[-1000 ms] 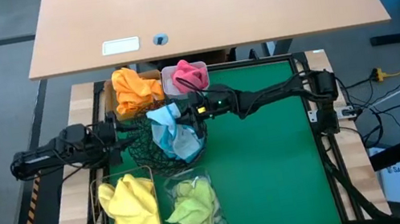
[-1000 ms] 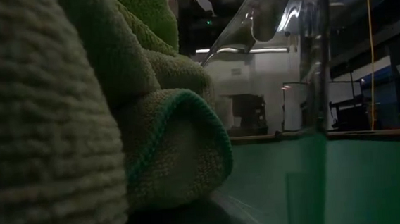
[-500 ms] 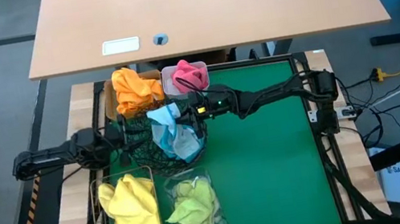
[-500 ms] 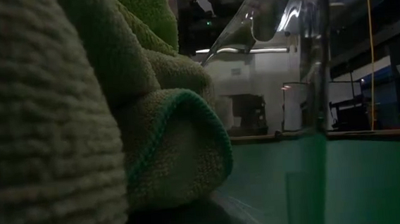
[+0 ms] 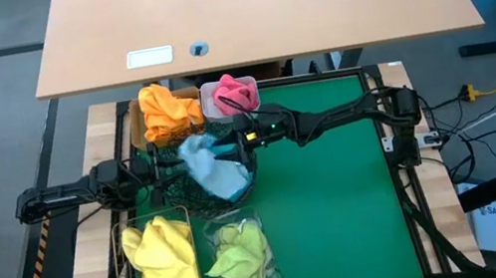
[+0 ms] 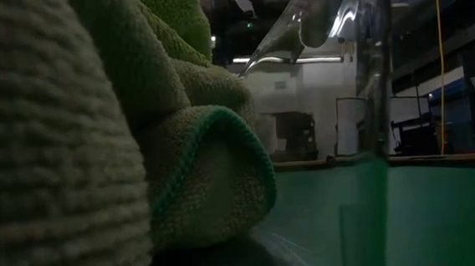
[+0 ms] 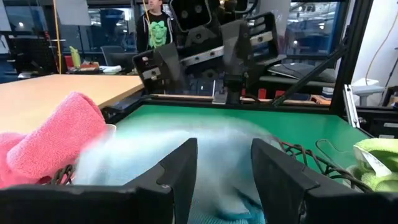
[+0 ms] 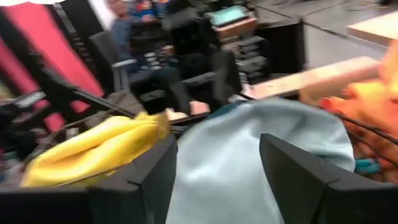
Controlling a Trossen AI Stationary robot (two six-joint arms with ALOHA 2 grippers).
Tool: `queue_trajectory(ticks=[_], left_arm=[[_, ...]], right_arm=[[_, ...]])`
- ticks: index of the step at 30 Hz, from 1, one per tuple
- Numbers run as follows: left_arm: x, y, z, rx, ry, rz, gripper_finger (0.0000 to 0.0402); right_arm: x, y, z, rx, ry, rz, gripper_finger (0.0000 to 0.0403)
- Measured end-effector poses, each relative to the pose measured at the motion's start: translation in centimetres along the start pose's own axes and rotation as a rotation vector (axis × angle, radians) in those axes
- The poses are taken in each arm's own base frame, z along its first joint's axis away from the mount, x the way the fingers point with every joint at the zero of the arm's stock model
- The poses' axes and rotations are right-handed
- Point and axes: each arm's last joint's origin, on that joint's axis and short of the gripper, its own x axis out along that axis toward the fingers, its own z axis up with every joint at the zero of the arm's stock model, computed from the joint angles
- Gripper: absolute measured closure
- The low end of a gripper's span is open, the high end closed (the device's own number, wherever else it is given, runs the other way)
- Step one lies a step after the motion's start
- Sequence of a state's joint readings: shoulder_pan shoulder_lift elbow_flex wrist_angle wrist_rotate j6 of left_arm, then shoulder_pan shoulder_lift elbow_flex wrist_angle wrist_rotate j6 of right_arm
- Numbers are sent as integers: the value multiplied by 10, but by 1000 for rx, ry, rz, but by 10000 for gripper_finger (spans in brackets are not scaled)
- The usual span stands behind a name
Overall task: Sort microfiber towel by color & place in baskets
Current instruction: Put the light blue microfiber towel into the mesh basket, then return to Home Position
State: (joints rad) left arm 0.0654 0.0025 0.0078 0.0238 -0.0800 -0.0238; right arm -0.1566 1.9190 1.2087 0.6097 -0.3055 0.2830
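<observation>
— So where is the light blue towel (image 5: 213, 168)?

— It is dropping into the round black wire-mesh bowl (image 5: 179, 191), in the middle of the left part of the green table (image 5: 340, 204). The right end effector (image 5: 229, 143) sits above the bowl's right rim, its fingers spread wide and holding nothing; the right wrist view shows the pale blue cloth between and beyond them.

— And the left one?

— The left end effector (image 5: 154, 168) is at the bowl's left edge, fingers parted and empty, pointing across the blue cloth.

— What about the other towels?

— The orange towel (image 5: 167, 112) fills the tan box, the pink towel (image 5: 233, 93) the white tub beside it. The yellow towel (image 5: 162, 259) lies in the wire basket, and the olive-green towel (image 5: 239, 254) in the clear plastic tub (image 5: 242, 223).
</observation>
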Motion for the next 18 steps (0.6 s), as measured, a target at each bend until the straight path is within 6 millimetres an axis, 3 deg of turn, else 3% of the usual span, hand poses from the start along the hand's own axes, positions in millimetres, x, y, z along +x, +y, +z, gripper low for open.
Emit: queue_trajectory(ticks=[9,18], left_arm=[[0,0,0,-1,0,0,256],[0,0,0,-18,1,0,256]], right_arm=[[-22,20,34,-20,19,223,163],[-89,30,103,-58,-27,285,166]])
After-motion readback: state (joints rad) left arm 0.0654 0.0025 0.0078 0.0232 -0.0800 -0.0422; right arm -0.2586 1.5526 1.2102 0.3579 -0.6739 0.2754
